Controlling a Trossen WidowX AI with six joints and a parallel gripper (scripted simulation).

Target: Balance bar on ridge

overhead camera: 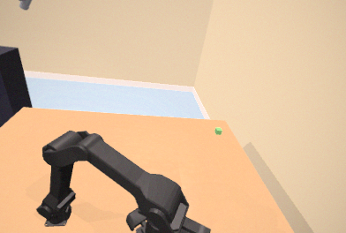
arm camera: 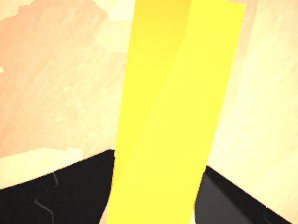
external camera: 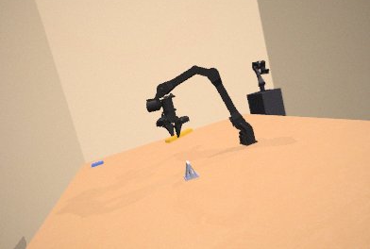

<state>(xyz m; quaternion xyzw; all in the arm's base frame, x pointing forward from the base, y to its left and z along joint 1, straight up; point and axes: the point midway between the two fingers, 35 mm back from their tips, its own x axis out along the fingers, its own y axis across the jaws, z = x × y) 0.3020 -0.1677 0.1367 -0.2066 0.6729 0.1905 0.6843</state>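
Note:
My gripper (external camera: pixel 176 133) (arm camera: pixel 156 167) is shut on the yellow bar (external camera: pixel 187 132) (arm camera: pixel 169 83), gripping it near its middle. In the exterior view the bar hangs slightly tilted a little above the orange table (external camera: pixel 283 184) (overhead camera: pixel 176 141), near its far edge. The ridge (external camera: pixel 190 172) is a small grey wedge standing on the table, nearer the camera than the bar and apart from it. In the wrist view the bar runs straight away between my two black fingers. In the top view the arm (overhead camera: pixel 132 176) hides the ridge, and the gripper is below the frame.
A small blue piece (external camera: pixel 97 163) lies near the table's left edge. A small green cube (overhead camera: pixel 218 131) sits near a far corner. A dark box (external camera: pixel 265 101) with a second robot arm on it is behind the arm's base (external camera: pixel 246 137).

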